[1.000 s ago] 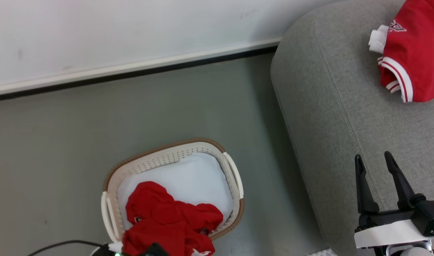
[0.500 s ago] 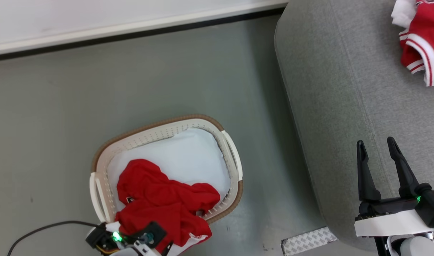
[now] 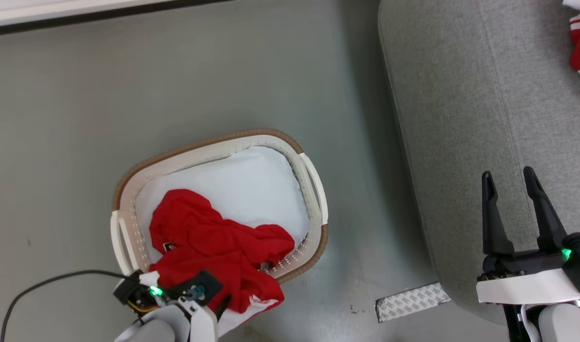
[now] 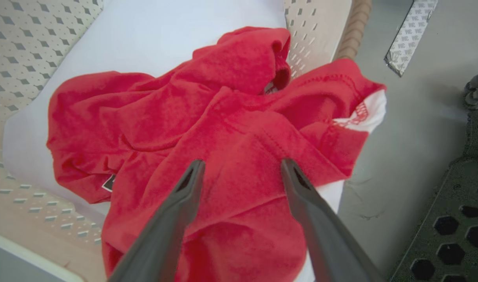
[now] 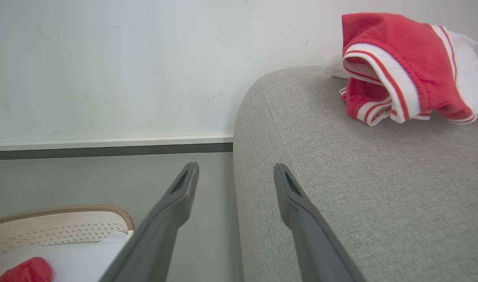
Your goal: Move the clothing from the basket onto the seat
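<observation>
The basket point(image 3: 176, 154), cream with a brown rim, stands on the floor at lower left. Red clothing point(image 3: 214, 247) lies crumpled in its near half and spills over the near rim. My left arm's wrist point(image 3: 176, 297) hovers at that rim. In the left wrist view my left gripper point(image 4: 241, 164) is open just above the red clothing point(image 4: 207, 117), nothing between its fingers. My right gripper point(image 3: 506, 175) stands open above the grey seat point(image 3: 461, 118), holding nothing. Another red garment with white striped trim point(image 5: 395, 66) lies on the seat point(image 5: 360, 188), far from both grippers.
A pale cushion pad point(image 3: 242, 185) lines the basket bottom. A patterned tape strip point(image 3: 411, 300) lies on the floor between basket and seat. A black cable point(image 3: 57, 280) trails at lower left. The white wall and dark baseboard point(image 5: 105, 149) run behind.
The head camera has tilted down, so the whole picture has slid upward. My left wrist has come into view at the basket's near rim. Both grippers stay open.
</observation>
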